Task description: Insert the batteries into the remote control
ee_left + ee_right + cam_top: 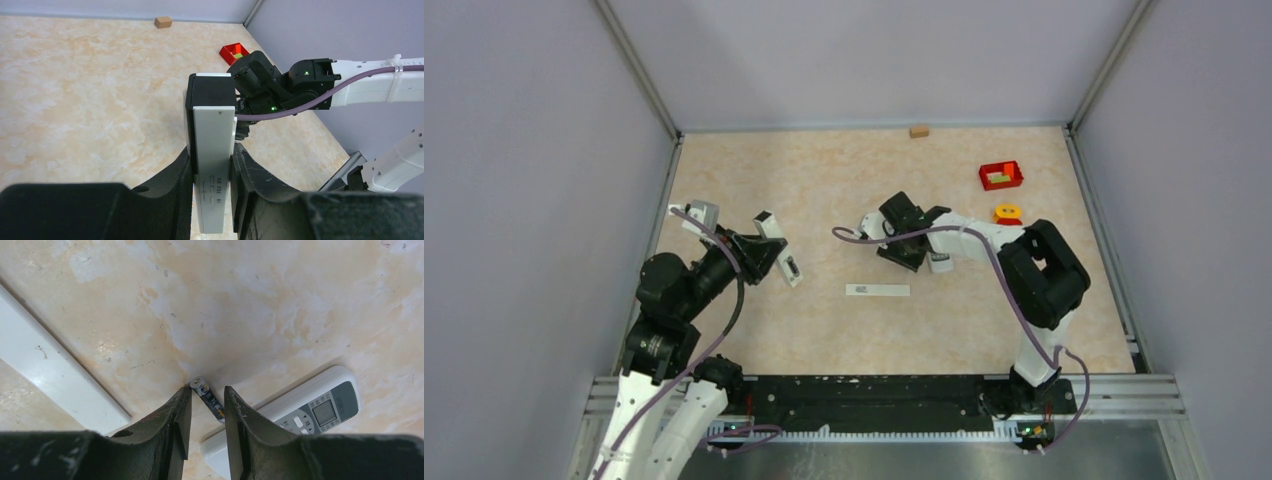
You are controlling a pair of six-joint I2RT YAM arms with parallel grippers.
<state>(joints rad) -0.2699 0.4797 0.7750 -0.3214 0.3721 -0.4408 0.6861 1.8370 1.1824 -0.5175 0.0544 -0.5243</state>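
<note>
Nearest, my right gripper (207, 390), jaws narrowly apart astride one battery (209, 401) on the table (280, 300), remote control (320, 410) flat at lower right just beside it, my left gripper (212, 152) clamped on a white slab (215, 125) with black end, frame centre.

Overhead and close wrist views share the tabletop (824, 180).

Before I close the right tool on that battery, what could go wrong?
The battery lies skewed between the right tool's fingers, so closing may flick it out rather than clamp it. The remote control lies face up right beside it; a finger could shove it. The left tool pinches a white oblong piece by its edges, which might pivot.
</note>
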